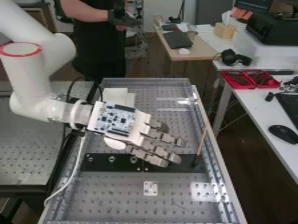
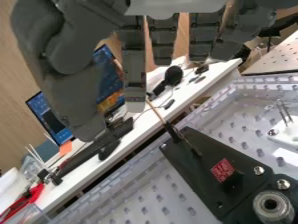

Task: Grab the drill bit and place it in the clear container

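Hovering, seemingly straight-fingered hand [image 1: 155, 150] above perforated bench [image 1: 106, 192]

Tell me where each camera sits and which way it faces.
High view: fixed above the near end of the bench, looking down along it at a slant; the white arm comes in from the left, with the hand over the bench.
Wrist view: on the arm's wrist, looking past the hand's fingers across the bench to the white side table.
Shared: the black plate, the thin wooden stick and the white side table.
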`<state>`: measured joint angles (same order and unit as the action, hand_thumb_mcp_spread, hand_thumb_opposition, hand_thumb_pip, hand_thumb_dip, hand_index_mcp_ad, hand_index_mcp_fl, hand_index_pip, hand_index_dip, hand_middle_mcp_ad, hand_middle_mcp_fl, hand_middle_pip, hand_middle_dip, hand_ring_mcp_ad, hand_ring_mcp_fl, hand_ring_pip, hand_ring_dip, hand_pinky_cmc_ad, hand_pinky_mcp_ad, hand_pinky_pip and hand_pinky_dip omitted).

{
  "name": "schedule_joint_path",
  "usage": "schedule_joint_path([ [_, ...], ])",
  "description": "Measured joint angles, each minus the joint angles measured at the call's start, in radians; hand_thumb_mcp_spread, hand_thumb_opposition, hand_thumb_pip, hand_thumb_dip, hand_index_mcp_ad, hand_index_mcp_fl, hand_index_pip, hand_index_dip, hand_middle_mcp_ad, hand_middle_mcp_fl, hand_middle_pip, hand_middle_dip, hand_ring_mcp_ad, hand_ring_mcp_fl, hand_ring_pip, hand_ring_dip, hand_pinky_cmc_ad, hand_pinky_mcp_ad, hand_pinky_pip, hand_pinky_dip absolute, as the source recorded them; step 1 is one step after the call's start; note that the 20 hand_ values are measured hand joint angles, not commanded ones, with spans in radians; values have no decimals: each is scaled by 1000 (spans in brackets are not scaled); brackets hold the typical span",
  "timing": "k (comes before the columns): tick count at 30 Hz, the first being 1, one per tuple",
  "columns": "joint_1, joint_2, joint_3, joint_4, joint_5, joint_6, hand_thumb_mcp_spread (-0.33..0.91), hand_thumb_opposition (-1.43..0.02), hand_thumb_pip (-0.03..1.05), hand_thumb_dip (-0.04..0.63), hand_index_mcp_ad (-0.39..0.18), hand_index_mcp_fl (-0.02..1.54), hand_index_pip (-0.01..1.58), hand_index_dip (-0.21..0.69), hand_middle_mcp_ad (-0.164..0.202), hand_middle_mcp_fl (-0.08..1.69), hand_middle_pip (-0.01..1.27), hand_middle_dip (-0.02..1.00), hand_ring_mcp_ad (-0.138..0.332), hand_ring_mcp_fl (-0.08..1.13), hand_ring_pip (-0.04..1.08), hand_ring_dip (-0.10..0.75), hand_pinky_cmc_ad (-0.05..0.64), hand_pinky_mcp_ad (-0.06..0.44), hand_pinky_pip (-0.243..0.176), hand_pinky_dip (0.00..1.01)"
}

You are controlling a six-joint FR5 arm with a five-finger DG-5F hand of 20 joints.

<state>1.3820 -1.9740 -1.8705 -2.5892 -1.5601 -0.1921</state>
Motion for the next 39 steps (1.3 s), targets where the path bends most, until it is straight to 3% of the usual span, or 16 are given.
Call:
schedule_joint_path([
  [7, -26, -42, 23, 47, -19, 16, 468, -836, 635, 253, -7, 157, 1250, 278, 89, 40, 140, 124, 194, 14, 82, 0, 190, 133, -94, 192],
  [15, -62, -97, 65, 73, -57, 18, 532, -848, 539, 251, -24, 173, 1381, 328, 89, 54, 140, 140, 190, 14, 80, 0, 208, 133, -94, 188],
  [20, -74, -120, 78, 98, -70, 25, 546, -848, 531, 255, -37, 175, 1381, 330, 89, 103, 138, 150, 188, 14, 80, 0, 220, 133, -94, 188],
  [26, -70, -135, 89, 117, -61, -15, 546, -848, 531, 251, -37, 192, 1356, 326, 89, 108, 140, 157, 188, 14, 84, 0, 239, 136, -94, 188],
  [31, -66, -160, 113, 123, -53, -4, 546, -848, 531, 251, -37, 194, 1304, 311, 93, 105, 140, 157, 185, 23, 84, 0, 241, 133, -91, 188],
  [39, -65, -199, 162, 101, -59, -60, 545, -850, 520, 253, -51, 260, 1279, 290, 93, 126, 140, 157, 187, 28, 84, 0, 246, 136, -91, 188],
])
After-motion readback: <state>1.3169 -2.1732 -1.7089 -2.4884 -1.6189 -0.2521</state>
